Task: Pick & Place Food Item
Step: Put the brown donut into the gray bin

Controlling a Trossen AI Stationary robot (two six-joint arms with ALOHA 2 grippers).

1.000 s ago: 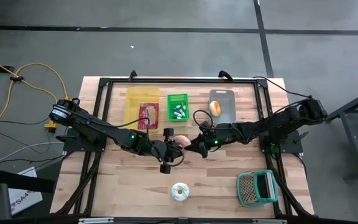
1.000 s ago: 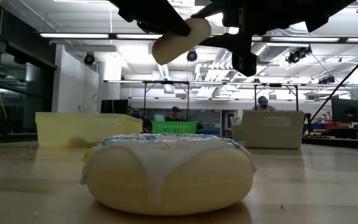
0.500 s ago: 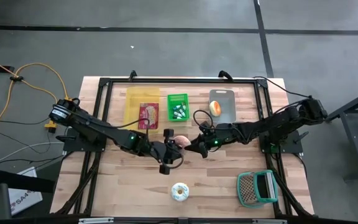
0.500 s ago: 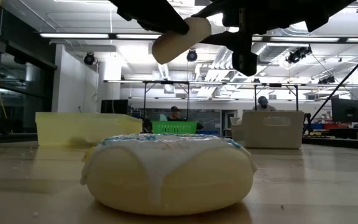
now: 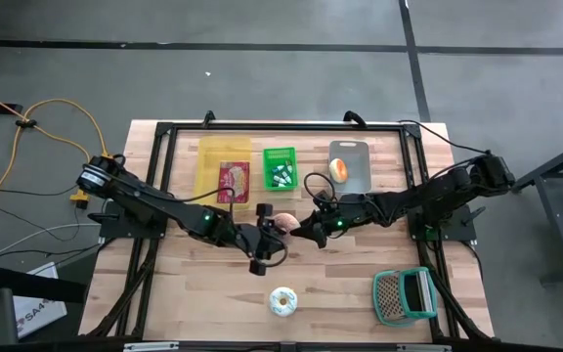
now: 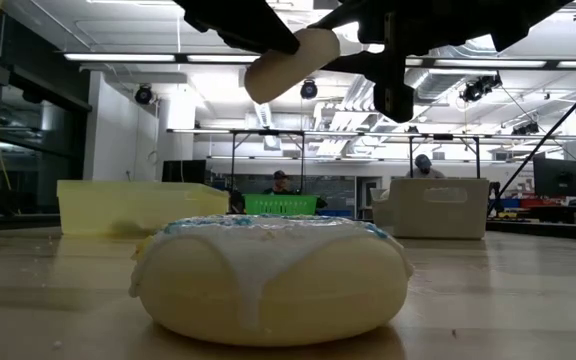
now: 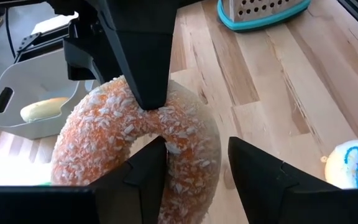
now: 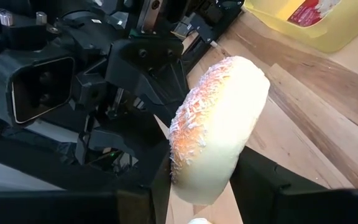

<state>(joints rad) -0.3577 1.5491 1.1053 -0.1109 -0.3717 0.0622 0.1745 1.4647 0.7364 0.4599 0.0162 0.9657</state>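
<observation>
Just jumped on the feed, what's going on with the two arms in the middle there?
Both arms meet above the table's middle around an orange sprinkled donut, held off the wood. The right gripper has it clamped between its fingers. The left gripper sits right against it with jaws apart, one finger through the hole, so it looks like a handover. A white iced donut lies on the table nearer the front edge.

Two matte-black jointed arms, blocky dark gripper fingers (image 7: 148,180), looping black cables.
</observation>
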